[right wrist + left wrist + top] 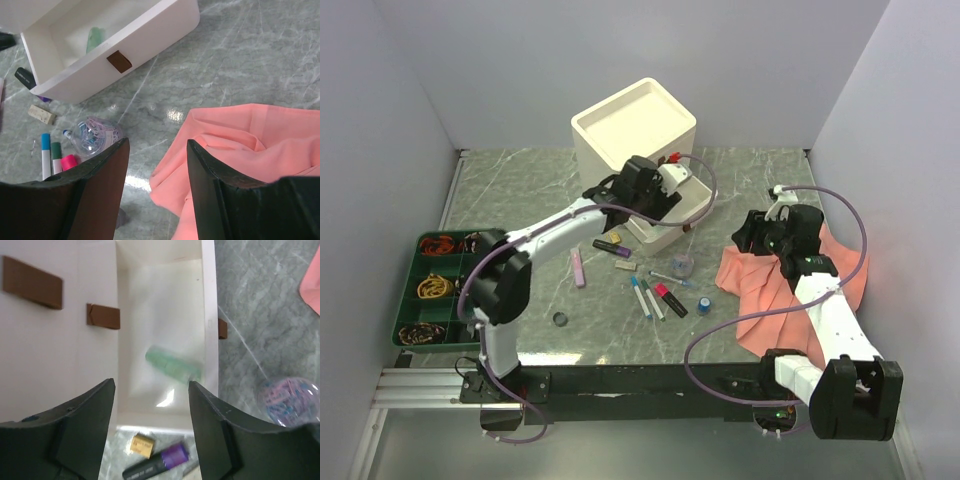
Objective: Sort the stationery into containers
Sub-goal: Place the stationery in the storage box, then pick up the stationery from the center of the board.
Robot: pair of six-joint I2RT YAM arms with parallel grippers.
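Both sets of jaws stand apart and empty, the left jaws over the pulled-out drawer with a green highlighter inside it, the right jaws over the pink cloth, pens lying on the desk.

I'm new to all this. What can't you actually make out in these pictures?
- Green highlighter in the open drawer: blurred in the left wrist view; the left gripper hides it from above.
- Green tray contents: too small from above.
- Dark disc: too small to identify.
- Closed drawers: fronts hide their insides.
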